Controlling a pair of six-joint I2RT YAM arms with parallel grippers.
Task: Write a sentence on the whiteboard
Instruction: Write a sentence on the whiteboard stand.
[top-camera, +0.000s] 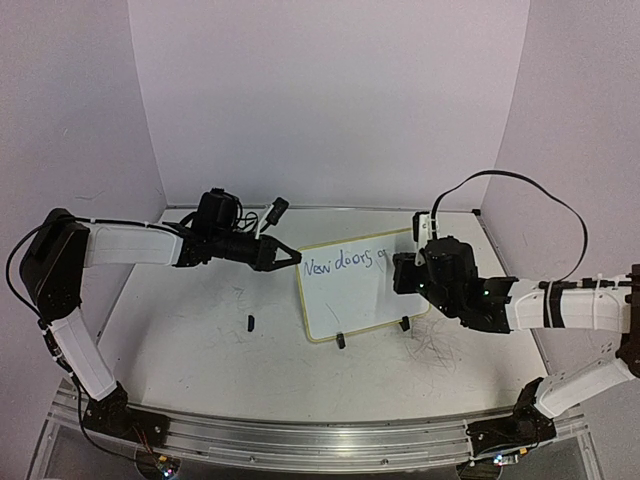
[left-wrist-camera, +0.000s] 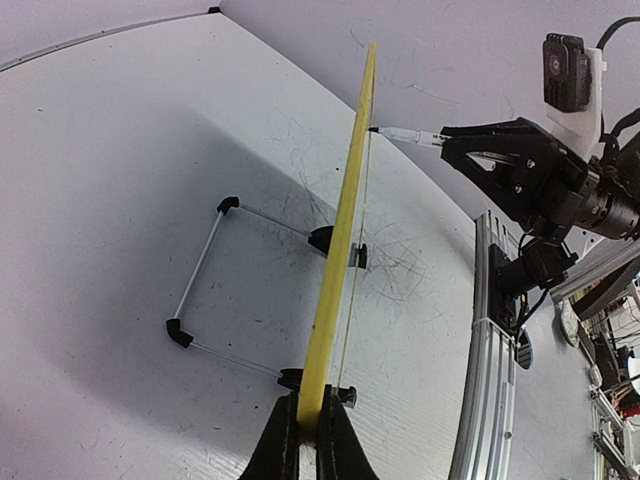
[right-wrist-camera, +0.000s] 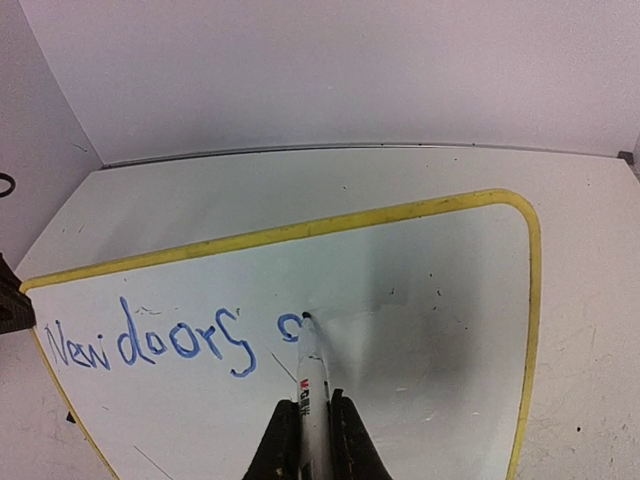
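Note:
The whiteboard (top-camera: 352, 295) stands tilted on two black feet at mid-table, with a cream-yellow frame. Blue handwriting, the sentence (top-camera: 345, 263), reads "New doors o" along its top. My left gripper (top-camera: 292, 258) is shut on the board's left edge; in the left wrist view its jaws (left-wrist-camera: 310, 402) clamp the yellow frame (left-wrist-camera: 345, 220), seen edge-on. My right gripper (top-camera: 403, 270) is shut on a white marker (right-wrist-camera: 314, 385). The marker tip touches the board (right-wrist-camera: 440, 300) just right of the last "o" of the sentence (right-wrist-camera: 150, 345). The right gripper (right-wrist-camera: 313, 408) is low in its own view.
A small black cap-like piece (top-camera: 250, 322) lies on the table left of the board. Grey scribble marks (top-camera: 437, 350) cover the table near the right arm. The board's wire stand (left-wrist-camera: 200, 262) reaches out behind it. An aluminium rail (top-camera: 300, 440) runs along the near edge.

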